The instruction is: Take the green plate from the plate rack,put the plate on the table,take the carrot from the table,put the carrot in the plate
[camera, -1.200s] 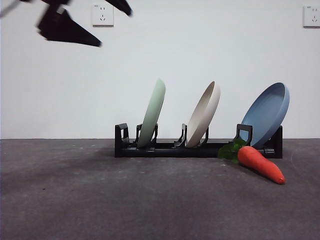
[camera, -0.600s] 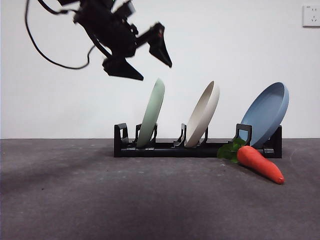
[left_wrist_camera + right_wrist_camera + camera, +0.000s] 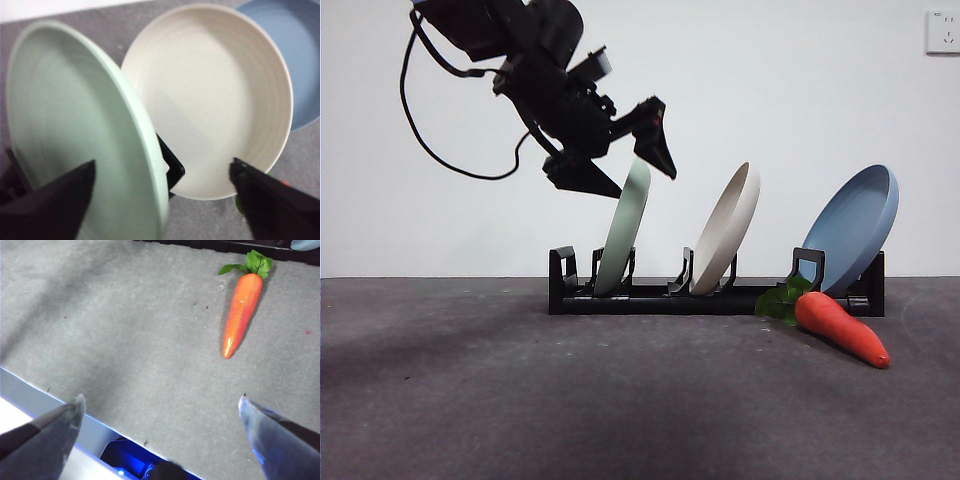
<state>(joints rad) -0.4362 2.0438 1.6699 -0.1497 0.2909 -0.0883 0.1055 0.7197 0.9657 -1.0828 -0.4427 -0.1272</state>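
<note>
The green plate [image 3: 623, 235] leans in the leftmost slot of the black plate rack [image 3: 660, 298]. My left gripper [image 3: 638, 180] is open at the plate's top rim, one jaw on each side of it. The left wrist view shows the green plate [image 3: 65, 125] close up, its rim between the spread jaws of the left gripper [image 3: 162, 167]. The carrot [image 3: 840, 328] lies on the table [image 3: 520, 400] in front of the rack's right end. My right gripper [image 3: 161, 400] hangs open over bare table, well short of the carrot [image 3: 241, 315].
A cream-white plate [image 3: 728, 228] stands in the middle of the rack and a blue plate [image 3: 855, 228] at its right end. Both also show in the left wrist view, the cream plate [image 3: 215, 100] just behind the green one. The table's near edge [image 3: 45, 400] lies under the right gripper.
The left arm has come down and to the right from the upper left corner. Its open jaws now straddle the green plate's top rim. Plates and carrot have not moved.
</note>
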